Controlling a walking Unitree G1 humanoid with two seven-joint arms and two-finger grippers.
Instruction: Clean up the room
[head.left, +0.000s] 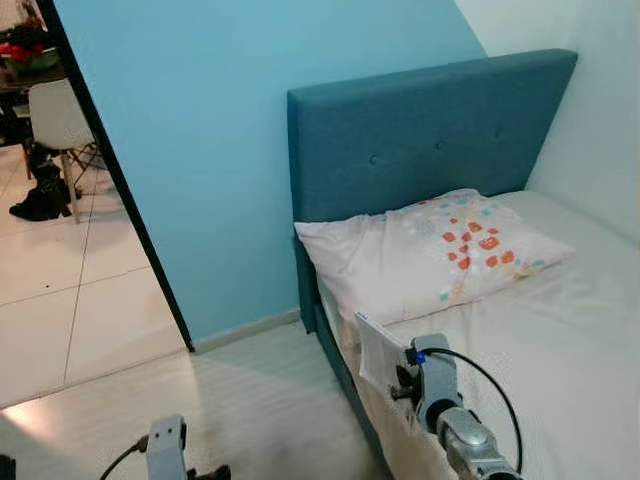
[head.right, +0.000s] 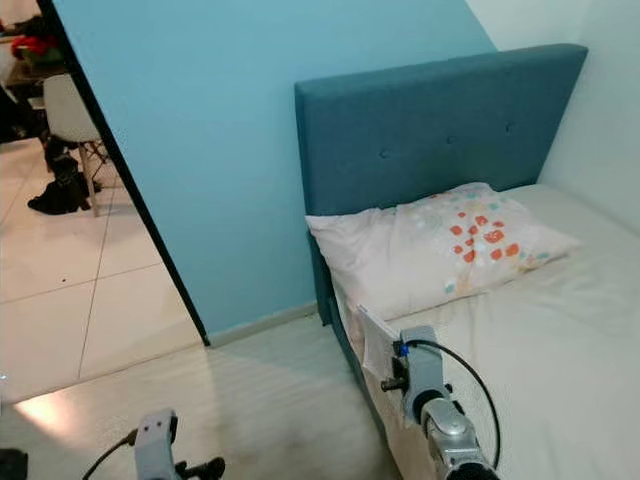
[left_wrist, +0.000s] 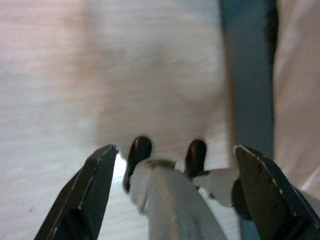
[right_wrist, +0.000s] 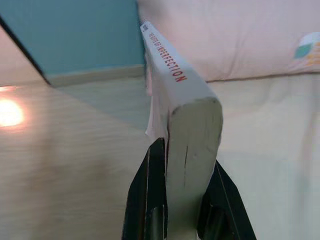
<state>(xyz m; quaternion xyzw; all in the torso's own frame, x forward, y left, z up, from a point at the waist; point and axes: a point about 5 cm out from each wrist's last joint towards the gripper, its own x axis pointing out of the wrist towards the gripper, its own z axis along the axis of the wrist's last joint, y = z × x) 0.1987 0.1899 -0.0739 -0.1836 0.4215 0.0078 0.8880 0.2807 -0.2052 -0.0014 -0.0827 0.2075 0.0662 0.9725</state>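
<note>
The right hand is pinching a white book with red lettering on the spine, held up over the edge of the bed, just short of the spotted pillow. The left hand hangs low over the pale wood floor with its fingers spread wide. A teal headboard sits behind the pillow.
</note>
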